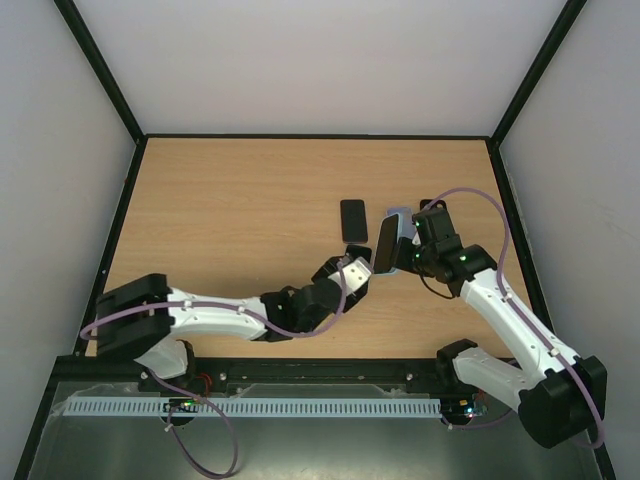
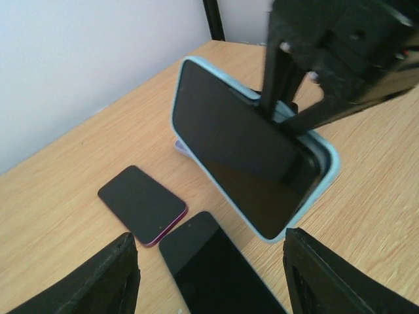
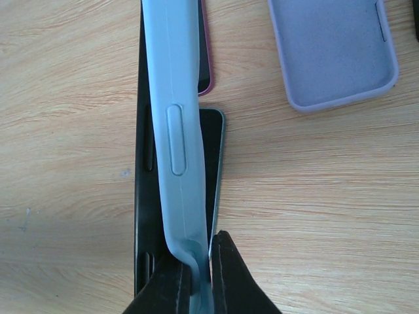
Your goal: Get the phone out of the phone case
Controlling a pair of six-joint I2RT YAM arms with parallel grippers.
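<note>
Left gripper (image 2: 209, 278): fingers spread and empty, facing the screen, probably positioned to take the phone. Phone (image 2: 242, 150): held tilted on edge, mostly seated in the light-blue phone case (image 3: 173, 98). Right gripper (image 3: 200, 275): clamped on the case rim alone, apparently peeling that corner free.

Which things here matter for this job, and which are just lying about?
Job: black phone, light blue silicone case on it, right gripper, left gripper.
Lying about: empty lilac case, small pink-edged phone, larger dark phone lying flat.
</note>
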